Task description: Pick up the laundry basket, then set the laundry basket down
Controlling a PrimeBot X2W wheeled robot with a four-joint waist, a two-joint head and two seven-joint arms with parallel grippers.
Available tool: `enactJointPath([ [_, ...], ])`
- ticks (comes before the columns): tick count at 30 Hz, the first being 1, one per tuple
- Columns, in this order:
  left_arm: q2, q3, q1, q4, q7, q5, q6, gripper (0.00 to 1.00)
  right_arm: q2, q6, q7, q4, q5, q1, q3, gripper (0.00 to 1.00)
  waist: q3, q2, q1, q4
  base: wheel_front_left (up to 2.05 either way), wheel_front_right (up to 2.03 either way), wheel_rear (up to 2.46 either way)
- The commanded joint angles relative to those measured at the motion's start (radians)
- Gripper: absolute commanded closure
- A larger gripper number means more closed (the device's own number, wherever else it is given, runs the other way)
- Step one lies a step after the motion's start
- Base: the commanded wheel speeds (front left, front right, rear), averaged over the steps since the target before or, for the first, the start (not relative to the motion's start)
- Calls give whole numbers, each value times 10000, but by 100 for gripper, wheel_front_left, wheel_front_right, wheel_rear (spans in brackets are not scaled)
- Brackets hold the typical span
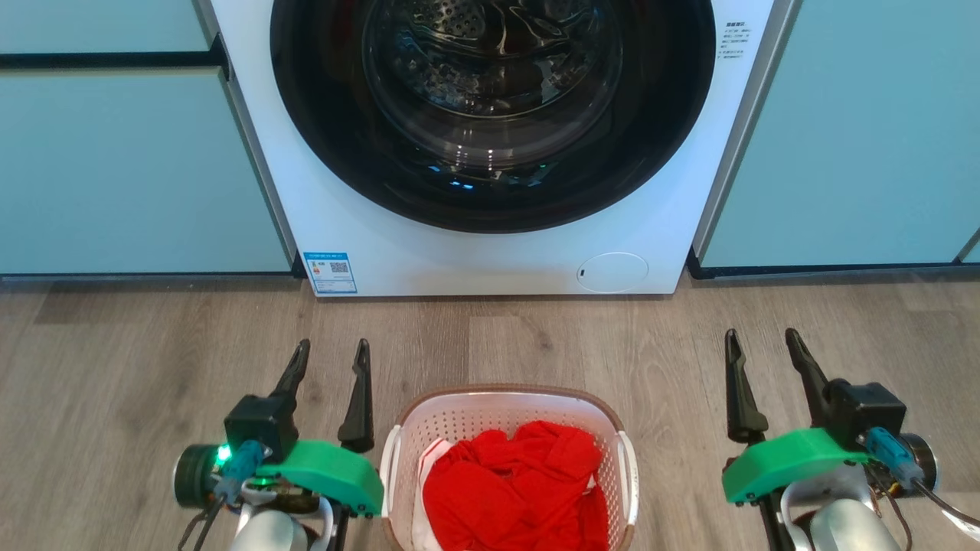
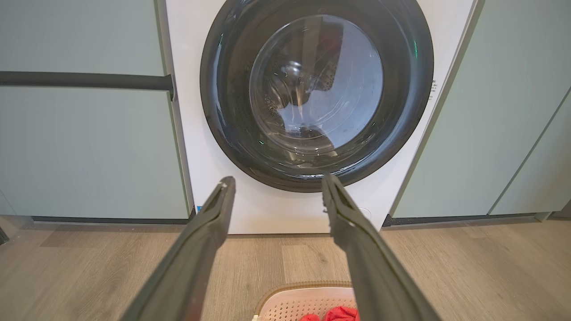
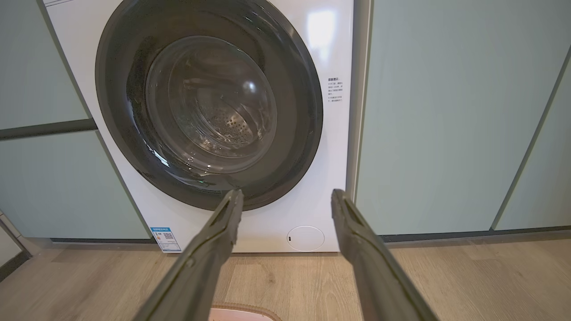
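Standing upright, the laundry basket (image 1: 475,417) points its handles (image 1: 390,459) at the left pincer (image 1: 333,346) and right pincer (image 1: 762,337), both agape.

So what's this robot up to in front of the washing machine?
It looks set to lift the laundry basket, which sits on the wooden floor in front of a closed washing machine, with red clothes piled inside. Nothing is being handled yet: the left gripper hangs open just beside the basket's left handle, and the right gripper, also open, hangs farther off on the other side. Both point toward the machine.
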Motion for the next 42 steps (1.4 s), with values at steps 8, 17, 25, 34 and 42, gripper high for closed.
enactJointPath([
  [8, -45, 281, -396, -228, -95, -133, 46, 0, -43, 69, -89, -250, 18, -339, 237, 0, -22, 0, 0, -28, 0, 0, 0],
  [17, -45, 265, -377, -179, -95, -289, -29, 0, -43, 69, -89, -227, 18, -337, 249, 0, -64, 0, 0, -14, 0, 0, 0],
  [25, -45, 284, -358, -216, -95, -426, -145, 0, -43, 69, -90, -236, 40, -332, 294, 0, -26, 0, 0, -27, 0, 0, 0],
  [34, 18, 149, 43, 327, 179, -1049, -244, 100, -2, 3, 134, 321, 685, 22, 26, 100, 19, 0, 0, -46, 0, 0, 0],
  [42, 41, 378, -17, 334, 391, -1925, -350, 100, -51, 8, 331, 359, 1622, -57, -60, 100, 72, 0, 0, -68, 0, 0, 0],
])
